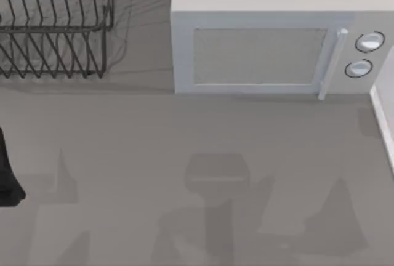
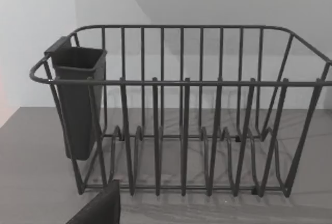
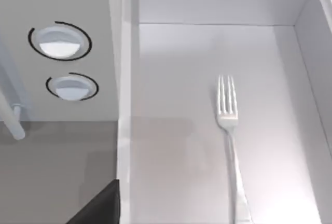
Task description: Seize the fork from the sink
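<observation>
Here the jaws of both arms cannot be told as apart or together. A dark piece of the left arm sits at the left edge of the top view, low over the grey desk. In the right wrist view a dark corner of that arm's own hardware pokes in at the frame edge, over the desk just beside the sink wall.

The fork lies flat on the pale floor of the sink, untouched, its tines pointing toward the sink's far wall and its handle running back toward the camera. It rests nearer one side wall than the other.

Just beside the sink stands a white microwave at the back of the desk, with two round knobs and a vertical handle on its right side. A dark wire dish rack stands at the back left, holding a dark cutlery cup at one end.
</observation>
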Robot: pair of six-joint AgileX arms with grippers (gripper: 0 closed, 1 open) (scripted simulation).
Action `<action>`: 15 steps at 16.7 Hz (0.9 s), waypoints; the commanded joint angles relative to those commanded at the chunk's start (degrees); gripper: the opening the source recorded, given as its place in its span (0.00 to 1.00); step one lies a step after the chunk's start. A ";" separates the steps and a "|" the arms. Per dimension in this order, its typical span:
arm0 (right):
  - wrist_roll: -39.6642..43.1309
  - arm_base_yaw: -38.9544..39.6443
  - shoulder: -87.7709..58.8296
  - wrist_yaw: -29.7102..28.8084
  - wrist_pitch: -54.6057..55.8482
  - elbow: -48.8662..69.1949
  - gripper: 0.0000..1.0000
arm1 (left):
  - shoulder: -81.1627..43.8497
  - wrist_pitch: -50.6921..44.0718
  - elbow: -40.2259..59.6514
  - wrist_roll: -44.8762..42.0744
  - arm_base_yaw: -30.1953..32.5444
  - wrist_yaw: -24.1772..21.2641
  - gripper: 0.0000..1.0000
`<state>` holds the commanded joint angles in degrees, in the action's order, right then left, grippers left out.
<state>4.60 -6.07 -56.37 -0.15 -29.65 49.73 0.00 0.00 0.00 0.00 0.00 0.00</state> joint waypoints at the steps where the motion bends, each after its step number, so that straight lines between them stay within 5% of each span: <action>1: 0.52 -0.61 -5.93 -0.02 -3.14 5.30 1.00 | 0.00 0.00 0.00 0.00 0.00 0.00 1.00; 15: 7.40 -7.35 -77.14 -0.18 -41.12 69.93 1.00 | 0.00 0.00 0.00 0.00 0.00 0.00 1.00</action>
<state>12.01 -13.42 -133.51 -0.33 -70.77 119.66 0.00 0.00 0.00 0.00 0.00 0.00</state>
